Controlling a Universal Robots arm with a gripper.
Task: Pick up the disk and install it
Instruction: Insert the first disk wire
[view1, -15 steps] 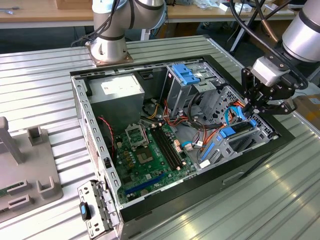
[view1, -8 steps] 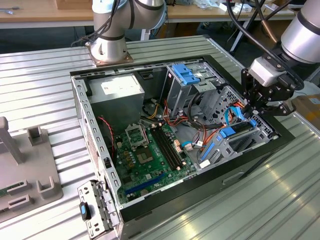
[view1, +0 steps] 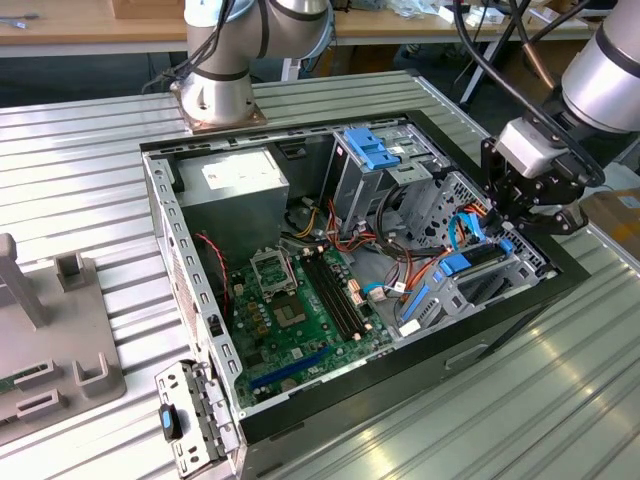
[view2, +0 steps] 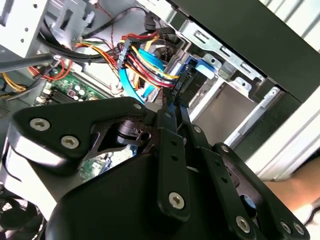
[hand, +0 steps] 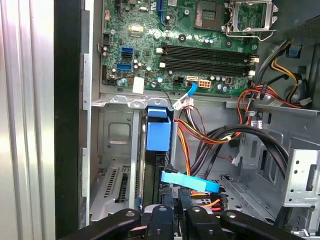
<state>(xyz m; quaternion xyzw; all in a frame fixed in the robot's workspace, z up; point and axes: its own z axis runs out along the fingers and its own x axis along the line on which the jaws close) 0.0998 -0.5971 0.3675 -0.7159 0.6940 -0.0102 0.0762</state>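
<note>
The disk (view1: 462, 264), dark with a bright blue carrier, stands on edge in the metal drive bay at the corner of the open computer case (view1: 160, 210), on the exterior view's right. Its blue end also shows in the first wrist view (hand: 159, 132) and the second wrist view (view2: 202, 66). My gripper (view1: 505, 240) hangs just above the bay, over the disk's end. The black fingers (view2: 169, 125) lie close together with nothing visible between them, and the gripper (hand: 176, 202) points down at the disk's dark edge beside a flat blue cable (hand: 190, 182).
Red, orange and black cable bundles (hand: 220, 135) crowd the space beside the bay. The green motherboard (view1: 300, 300) fills the case floor, with a power supply (view1: 230, 180) and a blue-clipped metal cage (view1: 370, 148) behind. The arm's base (view1: 220, 95) and a grey fixture (view1: 50, 340) stand outside.
</note>
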